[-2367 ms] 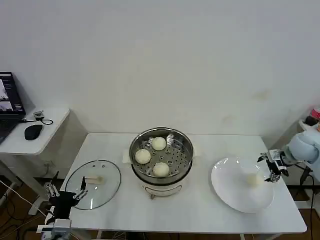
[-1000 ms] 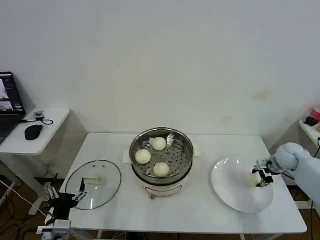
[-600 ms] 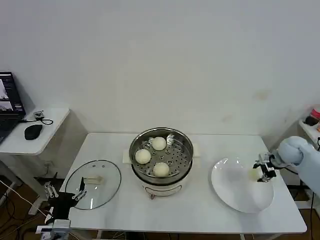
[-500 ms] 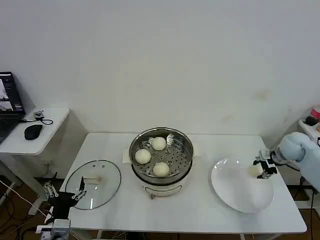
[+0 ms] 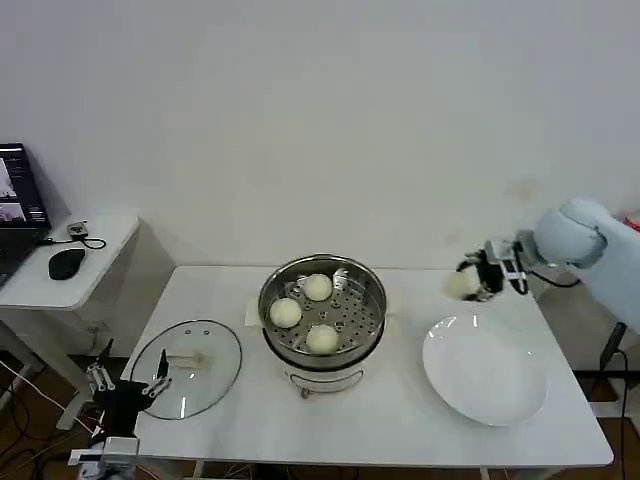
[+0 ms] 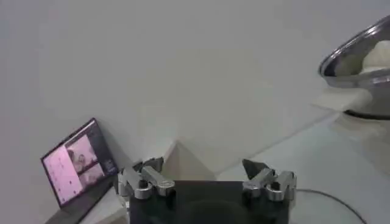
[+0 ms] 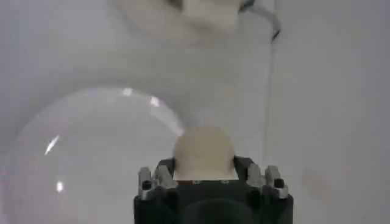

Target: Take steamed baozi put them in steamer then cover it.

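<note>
We see the right gripper (image 5: 478,280) clamped on a baozi (image 5: 462,284), raised above the table's (image 5: 400,420) back right edge; our left gripper (image 5: 128,380), fingers apart, hangs off the front left corner

Plain white wall (image 5: 320,120) behind a white desk (image 5: 400,420). Smaller white side table (image 5: 70,275) at left holds a black mouse (image 5: 66,263), a laptop (image 5: 18,215) with lit screen and a small cabled gadget (image 5: 77,231). Cables on floor (image 5: 20,400) below.
</note>
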